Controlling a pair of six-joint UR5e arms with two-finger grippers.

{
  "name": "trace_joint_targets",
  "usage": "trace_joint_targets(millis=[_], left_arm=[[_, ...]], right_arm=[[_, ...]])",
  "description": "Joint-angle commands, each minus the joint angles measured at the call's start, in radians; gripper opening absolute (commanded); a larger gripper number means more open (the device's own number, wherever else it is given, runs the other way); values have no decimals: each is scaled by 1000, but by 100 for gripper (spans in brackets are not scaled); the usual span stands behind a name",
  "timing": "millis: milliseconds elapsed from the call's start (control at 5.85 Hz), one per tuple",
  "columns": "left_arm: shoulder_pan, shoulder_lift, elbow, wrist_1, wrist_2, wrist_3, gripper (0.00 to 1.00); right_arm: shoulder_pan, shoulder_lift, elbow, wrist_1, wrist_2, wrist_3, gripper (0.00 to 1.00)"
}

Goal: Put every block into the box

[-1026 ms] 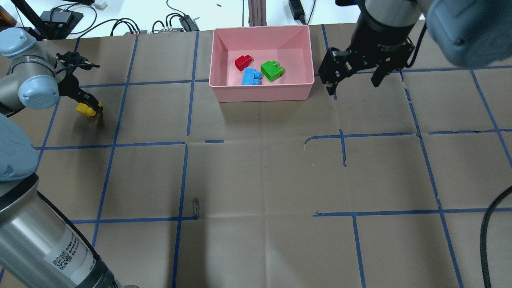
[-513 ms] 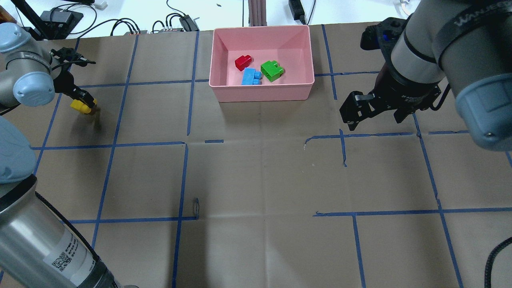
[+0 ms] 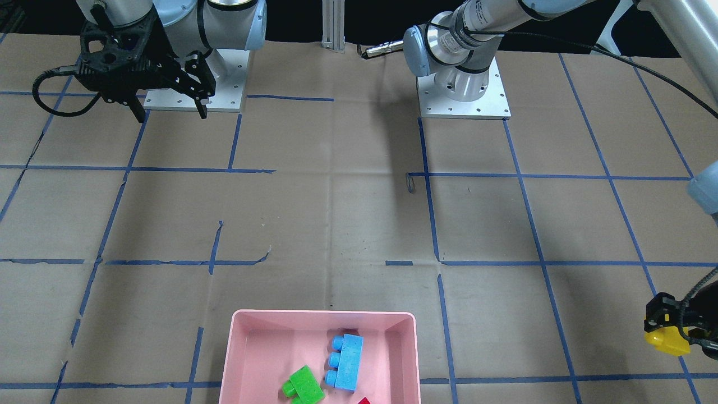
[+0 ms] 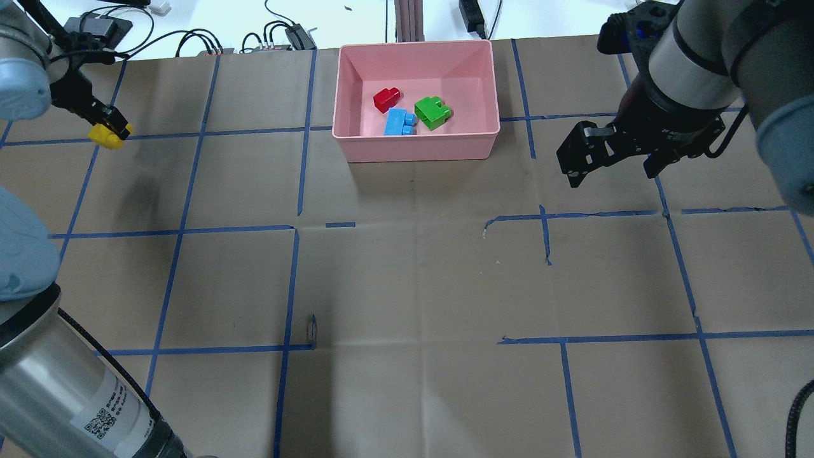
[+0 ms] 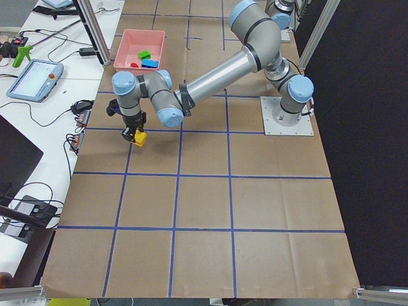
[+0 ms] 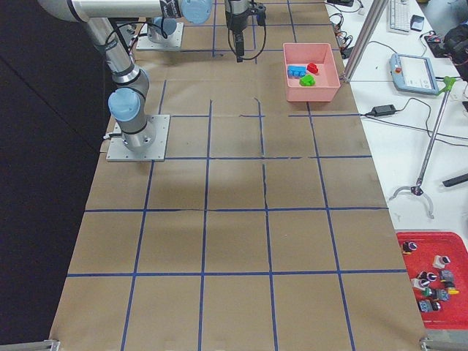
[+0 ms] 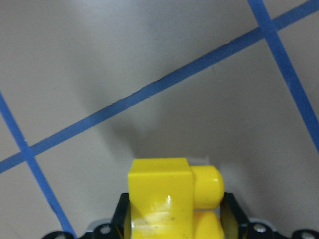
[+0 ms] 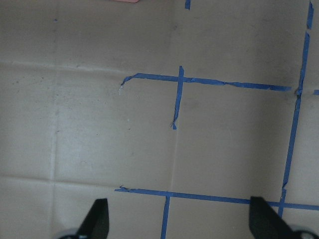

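At table's far left edge: left gripper [image 4: 107, 129] clamped on yellow block [image 4: 109, 135]. The block appears lifted clear of the brown paper, with its shadow lying apart from it. Wrist view shows the block jutting out past the fingertips, two studs to the side.

Right gripper [image 4: 613, 175]: jaws wide apart, nothing between them, hanging above the table near the box's right side.

Risks, as judged:
- The grip looks to sit high on the block, so a quick swing could twist it loose.
- The box is well apart from the block, so the carry is long.
- A low carry could catch the rim.
- The right arm stands near the box, so crowding is possible.

Pink box [image 4: 413, 154] holds:
- red block [image 4: 386, 98]
- light-blue block [image 4: 399, 121]
- green block [image 4: 432, 112]

All three cluster mid-floor, the blue just beside the green. Yellow is the only one outside.
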Motion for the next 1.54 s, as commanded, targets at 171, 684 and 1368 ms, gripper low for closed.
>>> trace_joint_targets(millis=[171,684,1368], left_arm=[[-258,-8,233,-260,-115,-581,6],[-562,-119,238,-66,-114,-1042,6],[-651,-207,235,55,-103,-1054,99]], right_arm=[[-1,14,-6,-1,3,0,100],[-1,11,-9,2,3,0,100],[-1,12,-6,1,1,0,100]])
